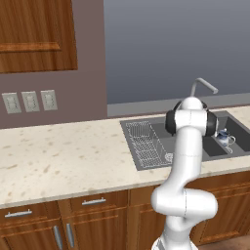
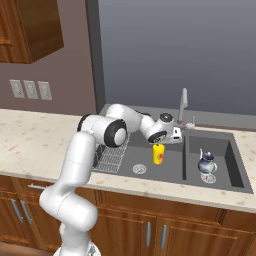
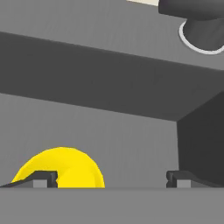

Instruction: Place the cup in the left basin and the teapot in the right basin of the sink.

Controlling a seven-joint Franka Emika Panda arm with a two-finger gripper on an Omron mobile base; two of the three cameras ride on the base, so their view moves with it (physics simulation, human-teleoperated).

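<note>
With jaws spread, the end effector (image 2: 163, 143) hovers over the yellow cup (image 2: 158, 154) in the left basin (image 2: 145, 159); it should lift straight toward twelve o'clock to avoid tipping it.

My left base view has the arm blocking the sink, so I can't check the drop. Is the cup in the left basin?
Observer: Yes. In the right base view the cup stands upright on the left basin floor.
Operator: Is it gripped?
Observer: No. In the hand view the fingers are spread wide, with the cup off toward one tip.
Operator: And the teapot?
Observer: The teapot is upright beside the right basin drain.
</note>
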